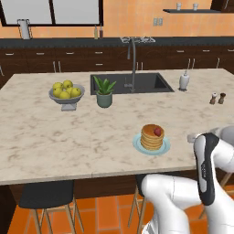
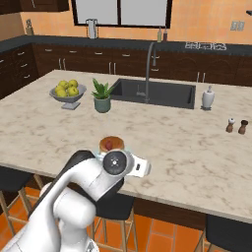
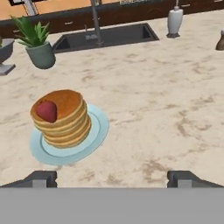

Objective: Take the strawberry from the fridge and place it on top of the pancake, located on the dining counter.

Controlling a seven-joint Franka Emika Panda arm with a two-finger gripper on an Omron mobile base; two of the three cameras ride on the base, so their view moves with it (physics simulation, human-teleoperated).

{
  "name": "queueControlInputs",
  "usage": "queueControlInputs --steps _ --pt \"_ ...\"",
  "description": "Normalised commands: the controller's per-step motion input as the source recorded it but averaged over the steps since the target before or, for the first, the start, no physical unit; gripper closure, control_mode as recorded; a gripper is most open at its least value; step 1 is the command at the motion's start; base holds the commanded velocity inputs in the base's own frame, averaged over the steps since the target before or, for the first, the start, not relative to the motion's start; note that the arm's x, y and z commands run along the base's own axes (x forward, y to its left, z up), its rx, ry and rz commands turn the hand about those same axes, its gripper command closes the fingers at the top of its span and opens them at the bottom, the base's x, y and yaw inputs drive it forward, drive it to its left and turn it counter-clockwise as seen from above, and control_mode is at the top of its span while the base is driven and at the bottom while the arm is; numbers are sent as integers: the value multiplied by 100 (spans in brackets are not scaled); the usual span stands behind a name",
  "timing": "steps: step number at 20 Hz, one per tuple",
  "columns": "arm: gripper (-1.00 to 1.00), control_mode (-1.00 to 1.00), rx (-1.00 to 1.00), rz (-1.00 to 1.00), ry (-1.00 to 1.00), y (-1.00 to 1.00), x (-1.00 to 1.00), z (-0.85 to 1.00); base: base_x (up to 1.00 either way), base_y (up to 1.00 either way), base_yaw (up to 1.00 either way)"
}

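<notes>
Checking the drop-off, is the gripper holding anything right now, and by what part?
Nothing. The fingers stand wide apart and empty; the strawberry sits on the pancake.

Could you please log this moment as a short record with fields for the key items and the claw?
strawberry: rests on the pancake, at the stack's edge
plate: pale blue, under the stack
dining counter: holds plate, apple bowl, potted plant, black sink
claw: open, holding nothing, apart from the stack
task status: strawberry appears placed
</notes>
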Motion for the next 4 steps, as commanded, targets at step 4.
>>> queueControlInputs --steps 4 --pt "-100 -100 -2 -3 -1 0 -7 31 0 0 0"
